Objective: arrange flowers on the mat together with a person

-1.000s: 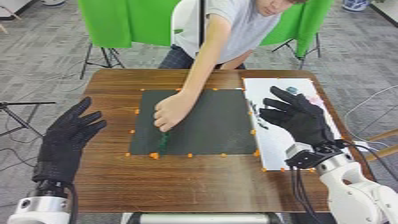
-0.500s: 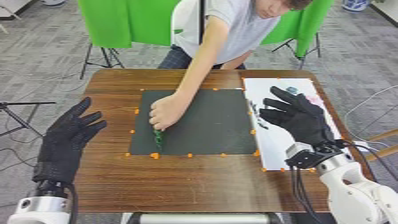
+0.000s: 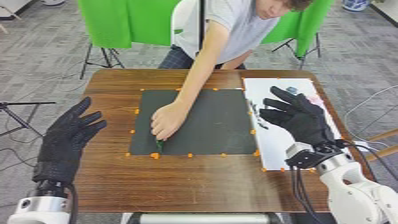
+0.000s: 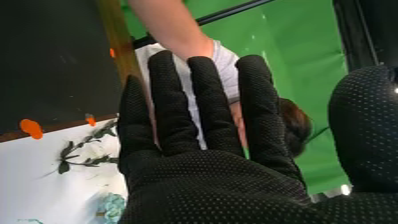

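Leafy sprig (image 4: 69, 151) looks light, bendy, easily crushed: pinch the stem (image 4: 87, 164); left hand (image 3: 64, 140) fingers mostly closed, right hand (image 3: 302, 120) fingers wide, both empty.

Location type: robotics lab or similar test room. Identifying features: white robot arms (image 3: 357, 192) at the bench (image 3: 107, 185); orange markers (image 3: 155, 156) on the bench top; green backdrop (image 3: 111, 25); tripod stands (image 3: 27, 103); cables (image 3: 346, 118) across the grey floor (image 3: 44, 50).
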`<state>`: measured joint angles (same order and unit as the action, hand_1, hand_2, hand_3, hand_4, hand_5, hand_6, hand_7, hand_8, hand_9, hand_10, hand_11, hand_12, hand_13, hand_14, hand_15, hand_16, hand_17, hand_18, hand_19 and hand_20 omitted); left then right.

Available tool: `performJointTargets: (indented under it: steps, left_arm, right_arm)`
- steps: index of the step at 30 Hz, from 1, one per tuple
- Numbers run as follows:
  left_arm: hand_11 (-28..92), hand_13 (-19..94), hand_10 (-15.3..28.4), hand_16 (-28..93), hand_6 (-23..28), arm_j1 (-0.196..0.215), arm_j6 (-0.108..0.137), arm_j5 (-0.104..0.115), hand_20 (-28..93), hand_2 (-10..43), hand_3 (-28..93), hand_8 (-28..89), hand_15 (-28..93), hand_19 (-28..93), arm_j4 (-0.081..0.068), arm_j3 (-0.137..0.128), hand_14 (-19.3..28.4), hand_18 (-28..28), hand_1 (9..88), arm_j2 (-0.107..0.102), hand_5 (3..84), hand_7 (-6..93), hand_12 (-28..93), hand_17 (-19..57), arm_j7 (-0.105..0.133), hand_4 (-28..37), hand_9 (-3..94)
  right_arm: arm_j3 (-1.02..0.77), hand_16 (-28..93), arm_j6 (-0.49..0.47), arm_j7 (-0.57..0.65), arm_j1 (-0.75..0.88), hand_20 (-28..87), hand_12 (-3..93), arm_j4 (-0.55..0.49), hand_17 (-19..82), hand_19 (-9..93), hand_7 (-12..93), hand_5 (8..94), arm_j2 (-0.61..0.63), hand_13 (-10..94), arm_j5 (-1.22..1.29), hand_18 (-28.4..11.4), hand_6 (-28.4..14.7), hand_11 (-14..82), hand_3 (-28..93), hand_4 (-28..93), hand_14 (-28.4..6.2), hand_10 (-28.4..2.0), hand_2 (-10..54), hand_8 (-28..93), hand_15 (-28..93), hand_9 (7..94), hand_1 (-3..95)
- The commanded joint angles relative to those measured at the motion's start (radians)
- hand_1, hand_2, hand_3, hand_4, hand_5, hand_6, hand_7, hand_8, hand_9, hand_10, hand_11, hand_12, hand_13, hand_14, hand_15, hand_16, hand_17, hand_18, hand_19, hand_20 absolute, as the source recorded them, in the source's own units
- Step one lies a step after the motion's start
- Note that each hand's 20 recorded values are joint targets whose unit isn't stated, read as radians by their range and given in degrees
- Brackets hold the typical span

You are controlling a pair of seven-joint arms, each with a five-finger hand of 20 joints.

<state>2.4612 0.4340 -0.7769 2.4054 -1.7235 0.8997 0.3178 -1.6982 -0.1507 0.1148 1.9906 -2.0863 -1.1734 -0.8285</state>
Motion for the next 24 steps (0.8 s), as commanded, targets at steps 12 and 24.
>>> performJointTargets:
  steps: [12, 24]
  left_arm:
    - [26, 21, 19.3, -12, 6.5, 0.008, 0.002, -0.005, 8, 8.0, 77, -11, 53, 48, -0.003, 0.000, 26.4, 20.8, 20.1, 0.009, 32.7, 13.8, 9, -11.4, -0.007, -28.3, 30.7]
    - [26, 21, 19.3, -12, 6.6, 0.008, 0.004, -0.004, 8, 8.0, 77, -10, 53, 48, -0.002, 0.001, 26.3, 20.8, 20.1, 0.007, 32.8, 13.7, 9, -11.4, -0.005, -28.3, 30.8]
  right_arm:
    - [0.004, 10, 0.015, -0.001, 0.005, 14, 13.1, -0.013, 3, 45, 13, 45.5, 0.002, 33, -0.001, -19.7, 1.6, 10.1, 71, -28, -19.4, -14.9, 8.3, -12, 33, 44.6, 20.5]
    - [-0.005, 10, 0.036, 0.001, 0.014, 14, 13.0, -0.030, 3, 46, 13, 45.5, 0.004, 33, -0.014, -19.8, 1.6, 10.3, 71, -28, -19.3, -14.9, 8.5, -12, 33, 44.7, 20.6]
